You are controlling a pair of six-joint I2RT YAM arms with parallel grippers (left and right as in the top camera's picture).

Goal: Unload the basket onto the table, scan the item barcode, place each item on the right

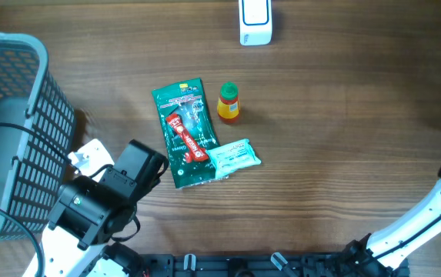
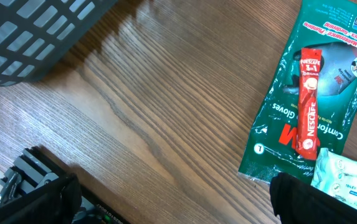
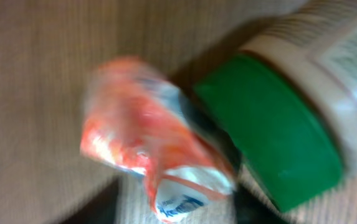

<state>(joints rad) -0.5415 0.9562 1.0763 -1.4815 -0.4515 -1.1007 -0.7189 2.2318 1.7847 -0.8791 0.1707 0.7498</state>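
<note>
Task status: judged incomplete. No item sits at the white scanner unit (image 1: 255, 21), and neither arm presents a barcode to it.
Item location: four candidates lie grouped mid-surface, well apart from the scanner unit. Two more show only in the right wrist view.
Glove packet (image 1: 183, 131): flat green printed film, glossy, rectangular.
Nescafé stick sachet (image 1: 187, 138): narrow red sachet lying on the glove packet.
Tissue pack (image 1: 233, 156): soft pale teal wrapper, touching the glove packet's lower corner.
Small bottle (image 1: 228, 102): upright, green cap, orange-yellow label, just beside the glove packet.
Crumpled packet (image 3: 147, 149): orange-red foil, creased, beside a jar (image 3: 271, 143) with a smooth green lid; view blurred.
Surface (image 1: 343, 115): dark wood grain.
Basket (image 1: 43, 131): blue-grey plastic lattice, left edge.
Left fingers (image 2: 318, 202): spread wide, holding nothing, near the glove packet.
Right fingers: half open and opening; hold cannot be told.
Remaining: pick an item, turn its barcode to the scanner unit.
</note>
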